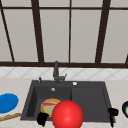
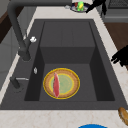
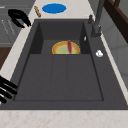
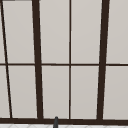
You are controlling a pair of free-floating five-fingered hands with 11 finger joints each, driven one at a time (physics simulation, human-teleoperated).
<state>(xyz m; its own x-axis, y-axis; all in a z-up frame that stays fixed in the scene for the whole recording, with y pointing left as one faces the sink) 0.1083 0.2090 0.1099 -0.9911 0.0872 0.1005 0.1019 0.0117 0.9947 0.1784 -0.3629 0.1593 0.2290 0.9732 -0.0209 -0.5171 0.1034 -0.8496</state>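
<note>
My left hand [image 1: 42, 118] hovers over the sink's front edge, beside a yellow plate [image 1: 49, 106] lying in the left basin. Its fingers are loosely bent and hold nothing. From the sides the same left hand [image 2: 121, 57] [image 3: 18, 16] hangs just in front of the counter edge. The plate [image 2: 61, 83] [image 3: 65, 48] has a green centre and carries a red strip. A big red ball [image 1: 67, 114] sits low in the front view, between the hands. My right hand [image 1: 113, 113] [image 3: 6, 88] floats at the sink's front right corner with straight, spread fingers, near a dark bowl [image 1: 125, 108].
The black sink [image 1: 87, 97] has a flat drainboard on its right half and a dark faucet [image 1: 56, 71] at the back. A blue plate [image 1: 7, 102] and a brown stick-like loaf [image 1: 10, 116] lie on the left counter. The dark bowl [image 2: 79, 6] holds colourful bits.
</note>
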